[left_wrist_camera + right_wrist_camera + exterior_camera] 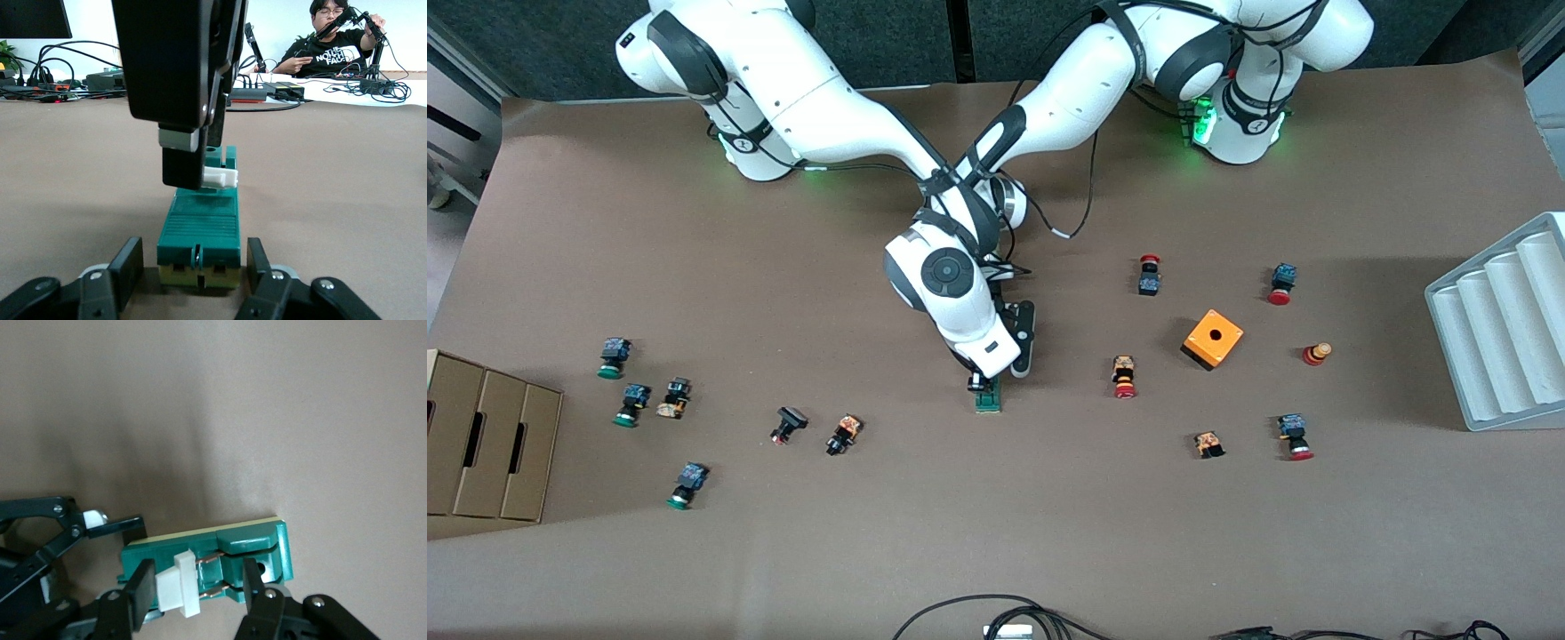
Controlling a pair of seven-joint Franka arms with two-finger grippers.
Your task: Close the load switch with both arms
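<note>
The green load switch [988,402] lies flat at the table's middle. Its white sliding piece [175,583] stands drawn out on two copper blades. My right gripper [197,588] comes down on it from above with its jaws astride the white piece and the blades. One finger [141,595] rests against the white piece and the other stands by the green body. In the left wrist view that finger [181,167] meets the white piece [221,177]. My left gripper [197,265] is low on the table and open, straddling the switch's [200,223] end with a gap on each side.
Small red- and green-capped push buttons [1125,376] lie scattered toward both ends of the table. An orange cube [1213,338] sits toward the left arm's end, with a white ridged tray [1503,329] at that table edge. A cardboard box [485,444] stands at the right arm's end.
</note>
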